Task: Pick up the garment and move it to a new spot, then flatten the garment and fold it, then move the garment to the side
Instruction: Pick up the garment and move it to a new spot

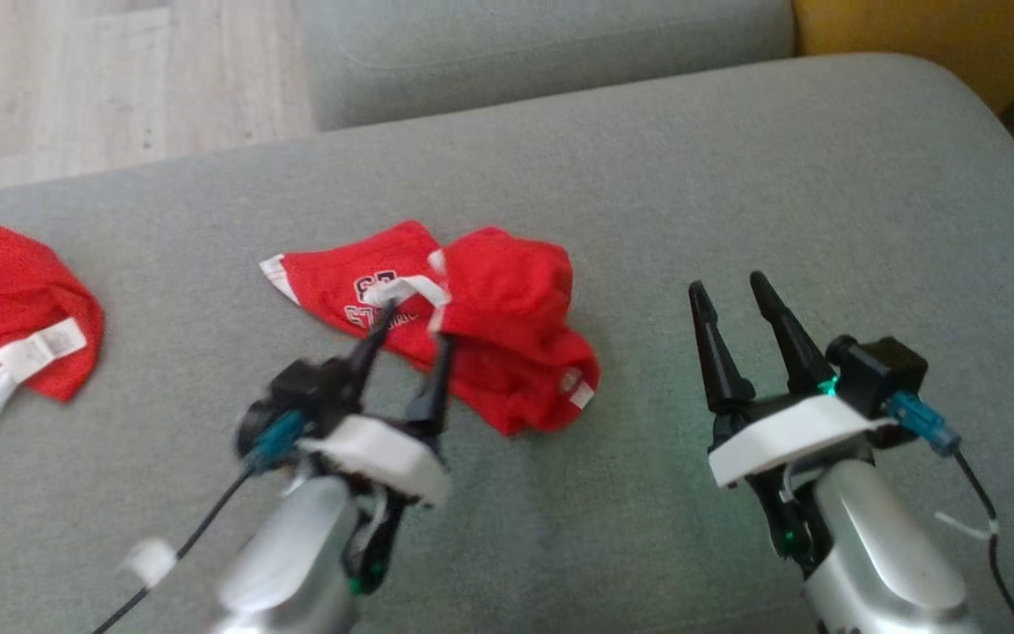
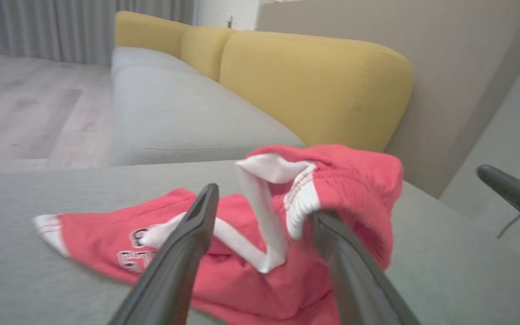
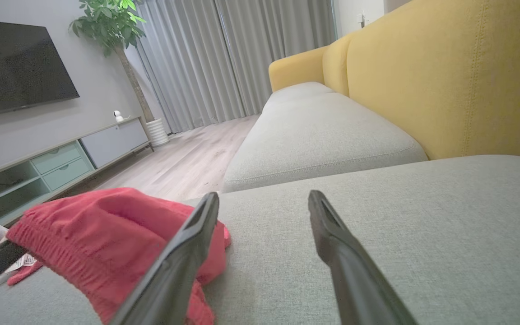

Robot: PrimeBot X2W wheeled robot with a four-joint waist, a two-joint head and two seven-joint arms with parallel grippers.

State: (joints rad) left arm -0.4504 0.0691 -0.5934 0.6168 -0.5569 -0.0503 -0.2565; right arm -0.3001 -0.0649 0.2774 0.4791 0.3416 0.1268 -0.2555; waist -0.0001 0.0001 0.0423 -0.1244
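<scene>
Red garment [image 1: 507, 291] lies crumpled mid sofa cushion [image 1: 736, 176], lettering on its left part, bunched higher on its right. Left hand [image 1: 416, 324] at its near edge: fingers spread, white band [image 1: 415, 286] loose between them, not pinched. Right hand [image 1: 727, 283] released, above bare cushion to the garment's right, apart from it. Second red garment [image 1: 14, 291] at the cushion's far left.
</scene>
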